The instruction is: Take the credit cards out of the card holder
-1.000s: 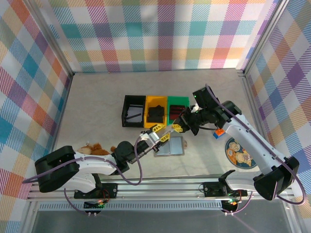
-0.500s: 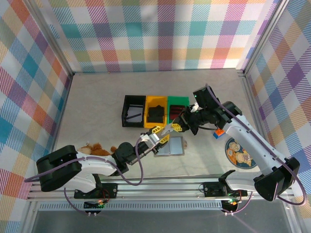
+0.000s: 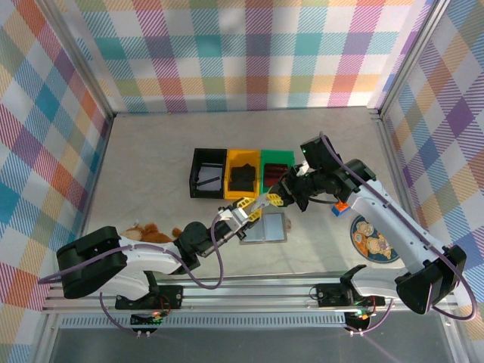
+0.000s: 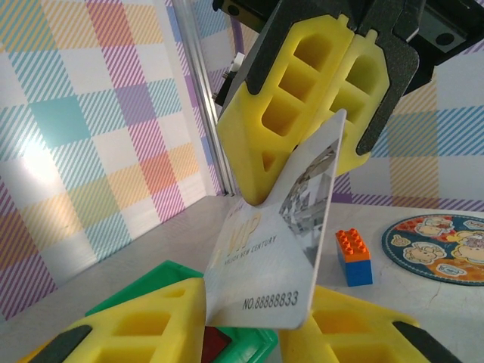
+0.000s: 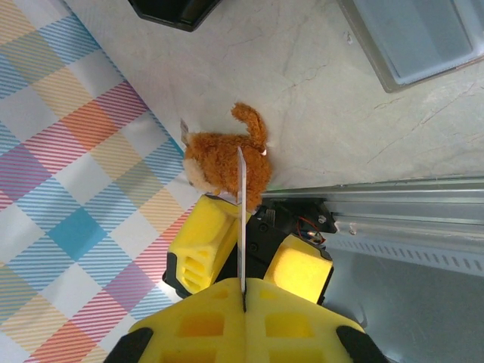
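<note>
- Two grippers meet above the table on one credit card point(image 4: 280, 249) — a mid-air handover, by the look of it.
- Right gripper point(image 5: 243, 296) is pinched flat on one end of the card. It holds the card edge-up and clear of the table, so the free end is offered to the other arm.
- Left gripper point(image 4: 257, 333) sits astride that free end, jaws apart, a finger on each side. The right wrist view shows a gap beside the card, so it has no grip yet.
- Card holder point(image 3: 266, 227) lies open and flat on the table just beneath the grippers, light panels up. Whether more cards sit inside I cannot tell.
- Black bin point(image 3: 193, 181), yellow bin point(image 3: 242, 153) and green bin point(image 3: 277, 154) stand in a row just behind it — probably the drop-off.
- Risk: if the right lets go before the left clamps, the card falls.
</note>
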Tool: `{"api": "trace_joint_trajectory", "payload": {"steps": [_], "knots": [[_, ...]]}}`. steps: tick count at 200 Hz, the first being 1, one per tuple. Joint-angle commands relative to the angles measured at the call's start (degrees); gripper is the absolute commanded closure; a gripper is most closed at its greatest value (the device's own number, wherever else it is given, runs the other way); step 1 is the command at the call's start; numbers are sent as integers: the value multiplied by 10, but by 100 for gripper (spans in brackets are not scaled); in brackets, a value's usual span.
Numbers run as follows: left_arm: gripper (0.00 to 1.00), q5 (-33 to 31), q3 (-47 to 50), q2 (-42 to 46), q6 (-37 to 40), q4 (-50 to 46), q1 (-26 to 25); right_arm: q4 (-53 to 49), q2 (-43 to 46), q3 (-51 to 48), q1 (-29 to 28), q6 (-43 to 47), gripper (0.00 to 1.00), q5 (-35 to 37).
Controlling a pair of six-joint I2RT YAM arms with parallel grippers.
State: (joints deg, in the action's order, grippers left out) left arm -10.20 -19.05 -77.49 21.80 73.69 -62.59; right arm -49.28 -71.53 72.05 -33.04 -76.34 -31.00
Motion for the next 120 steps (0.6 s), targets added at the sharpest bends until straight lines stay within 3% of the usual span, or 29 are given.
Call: {"api": "trace_joint_trajectory", "payload": {"steps": [1,120], "knots": [[71,-2,4,10,3,30,-4,4,10,-7,-2,-14,100,-17],[77,3,4,10,-11,29,-4,16,11,-16,-3,-20,100,-24]]}}
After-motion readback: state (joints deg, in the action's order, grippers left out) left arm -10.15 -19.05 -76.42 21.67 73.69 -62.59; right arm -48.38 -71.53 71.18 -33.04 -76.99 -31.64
